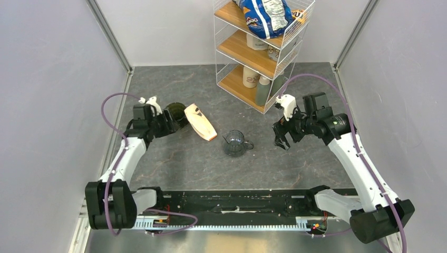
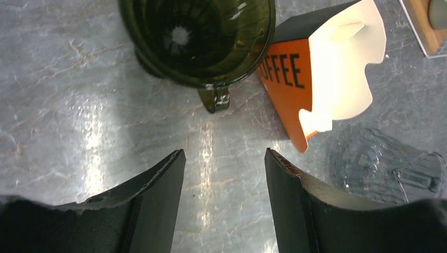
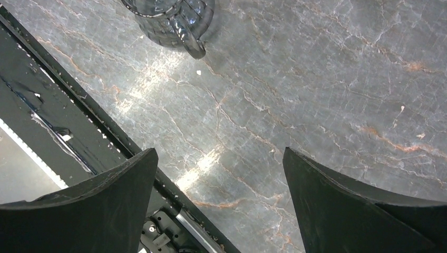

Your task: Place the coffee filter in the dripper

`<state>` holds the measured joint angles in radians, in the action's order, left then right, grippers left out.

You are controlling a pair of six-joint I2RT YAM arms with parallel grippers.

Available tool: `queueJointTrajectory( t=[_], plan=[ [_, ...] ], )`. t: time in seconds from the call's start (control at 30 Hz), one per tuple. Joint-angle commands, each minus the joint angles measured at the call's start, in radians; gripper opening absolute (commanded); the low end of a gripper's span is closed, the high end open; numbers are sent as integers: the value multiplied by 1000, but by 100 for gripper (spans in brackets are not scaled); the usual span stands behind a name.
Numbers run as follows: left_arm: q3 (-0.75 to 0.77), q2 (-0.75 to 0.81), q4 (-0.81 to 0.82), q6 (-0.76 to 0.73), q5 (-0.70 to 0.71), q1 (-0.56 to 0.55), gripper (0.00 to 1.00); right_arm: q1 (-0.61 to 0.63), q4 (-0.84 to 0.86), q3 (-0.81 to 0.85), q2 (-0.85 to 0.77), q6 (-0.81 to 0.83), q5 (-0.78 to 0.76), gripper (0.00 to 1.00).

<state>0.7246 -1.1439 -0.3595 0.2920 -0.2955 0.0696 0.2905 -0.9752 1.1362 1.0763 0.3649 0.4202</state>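
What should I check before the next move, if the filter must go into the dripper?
1. Left gripper open and holding nothing: ok.
2. Right gripper open and holding nothing: ok.
3. Dripper has nothing in its bowl, and its handle points toward the left gripper: ok.
4. Coffee filter found as a loose white cone: no. Only pale paper shows at the open end of the packet.
5. Packet lies beside the dripper, not over its rim: ok.
6. Glass vessel stands apart from the dripper and both grippers: ok.
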Motion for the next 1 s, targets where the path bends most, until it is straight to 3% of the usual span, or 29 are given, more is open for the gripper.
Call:
queueJointTrajectory(
  t=[0.0, 0.43, 0.97],
  plan=[
    [-2, -46, 208, 67, 166, -91, 65, -3, -49, 22, -1, 13, -24, 97],
    [53, -234, 299, 111, 259, -113, 57, -1, -56, 38, 2, 11, -35, 97],
    [125, -324, 319, 26, 291, -93, 23, -2, -57, 50, 8, 15, -42, 97]
  ],
)
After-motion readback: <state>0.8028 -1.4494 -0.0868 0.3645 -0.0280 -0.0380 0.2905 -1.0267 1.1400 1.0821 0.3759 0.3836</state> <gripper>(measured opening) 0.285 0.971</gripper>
